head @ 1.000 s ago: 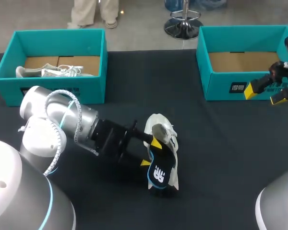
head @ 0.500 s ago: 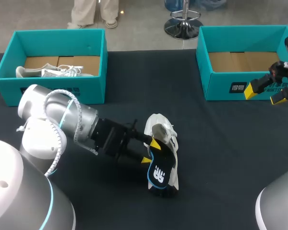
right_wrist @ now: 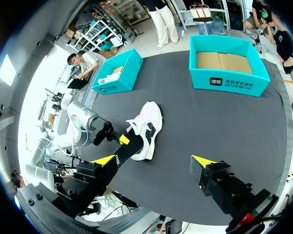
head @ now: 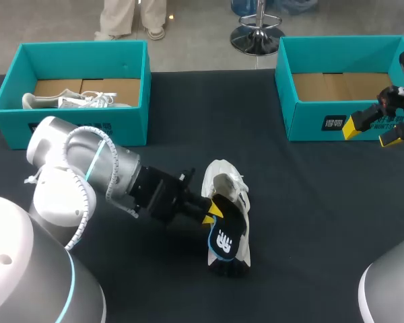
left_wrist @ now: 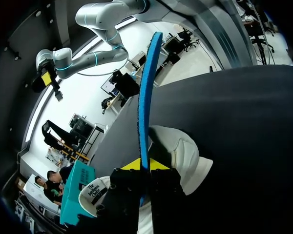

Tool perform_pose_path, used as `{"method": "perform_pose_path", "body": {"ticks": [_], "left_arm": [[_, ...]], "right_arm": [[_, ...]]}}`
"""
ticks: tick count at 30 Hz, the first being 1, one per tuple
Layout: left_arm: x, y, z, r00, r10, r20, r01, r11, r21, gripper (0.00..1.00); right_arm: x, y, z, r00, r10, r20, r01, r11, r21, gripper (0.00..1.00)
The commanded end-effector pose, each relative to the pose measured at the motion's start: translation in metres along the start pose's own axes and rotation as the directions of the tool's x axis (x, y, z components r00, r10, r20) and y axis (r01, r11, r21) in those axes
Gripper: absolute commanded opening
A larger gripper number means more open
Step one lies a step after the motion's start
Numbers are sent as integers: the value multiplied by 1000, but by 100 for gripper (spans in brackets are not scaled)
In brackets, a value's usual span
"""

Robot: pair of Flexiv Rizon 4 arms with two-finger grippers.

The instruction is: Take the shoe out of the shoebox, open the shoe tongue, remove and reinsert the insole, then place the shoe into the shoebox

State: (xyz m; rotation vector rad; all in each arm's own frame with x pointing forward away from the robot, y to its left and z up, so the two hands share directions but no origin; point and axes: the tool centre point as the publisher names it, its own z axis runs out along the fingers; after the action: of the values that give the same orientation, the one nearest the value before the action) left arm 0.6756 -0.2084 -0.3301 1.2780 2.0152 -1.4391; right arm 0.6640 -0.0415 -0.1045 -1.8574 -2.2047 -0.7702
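Observation:
A white shoe (head: 226, 183) lies on the black table (head: 310, 215), toe pointing away from me. Its dark insole (head: 225, 243), with a blue underside and a white logo, sticks out of the shoe towards the table's front. My left gripper (head: 211, 212) is shut on the insole's edge. In the left wrist view the insole (left_wrist: 145, 92) stands edge-on as a blue strip between the yellow tips of the left gripper (left_wrist: 145, 165), with the shoe (left_wrist: 185, 156) just behind. My right gripper (head: 370, 133) hangs open and holds nothing, in front of the right teal box (head: 303, 124).
A teal shoebox (head: 87, 131) at the back left holds another white shoe (head: 74, 101). The right teal box shows only its cardboard floor. From the right wrist view the shoe (right_wrist: 149, 122) lies mid-table, far ahead of the open right gripper (right_wrist: 154, 163).
The left gripper's fingers have closed onto the insole, and the left arm has edged a little towards the shoe. The right arm has not moved.

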Motion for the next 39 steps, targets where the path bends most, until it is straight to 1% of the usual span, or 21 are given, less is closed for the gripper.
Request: {"method": "perform_pose_path", "body": {"ticks": [1, 14, 18, 22, 23, 24, 25, 26, 28, 29, 31, 39], "left_arm": [[-1, 4, 1, 1000, 0, -4, 0, 1000, -8, 0], [-3, 23, 5, 998, 62, -29, -64, 996, -67, 0], [-1, 28, 9, 997, 66, -32, -69, 995, -73, 0], [1, 28, 9, 997, 63, -38, -66, 995, -72, 0], [1, 27, 8, 997, 62, -38, -64, 995, -71, 3], [1, 27, 8, 997, 61, -38, -63, 995, -71, 12], [1, 25, 7, 997, 60, -38, -62, 996, -70, 24], [0, 24, 6, 998, 59, -38, -61, 996, -69, 33], [-1, 22, 4, 998, 56, -34, -58, 996, -65, 46], [-2, 21, 3, 998, 56, -33, -58, 996, -64, 49], [-3, 18, 2, 998, 55, -28, -57, 997, -57, 51], [-4, 10, 1, 998, 58, -27, -59, 997, -40, 46]], "right_arm": [[1, 4, 1, 1000, 2, 2, -2, 1000, 8, 100], [1, 4, 1, 1000, 2, 2, -2, 1000, 8, 100], [1, 4, 1, 1000, 2, 2, -2, 1000, 8, 100], [1, 4, 1, 1000, 2, 2, -2, 1000, 8, 100], [1, 4, 1, 1000, 2, 2, -2, 1000, 8, 100], [1, 4, 1, 1000, 2, 2, -2, 1000, 8, 100], [1, 4, 1, 1000, 2, 2, -2, 1000, 8, 100], [1, 4, 1, 1000, 2, 2, -2, 1000, 8, 100], [1, 4, 1, 1000, 2, 2, -2, 1000, 8, 100], [1, 4, 1, 1000, 2, 2, -2, 1000, 8, 100], [1, 4, 1, 1000, 2, 2, -2, 1000, 8, 100], [1, 4, 1, 1000, 2, 2, -2, 1000, 8, 100]]}}
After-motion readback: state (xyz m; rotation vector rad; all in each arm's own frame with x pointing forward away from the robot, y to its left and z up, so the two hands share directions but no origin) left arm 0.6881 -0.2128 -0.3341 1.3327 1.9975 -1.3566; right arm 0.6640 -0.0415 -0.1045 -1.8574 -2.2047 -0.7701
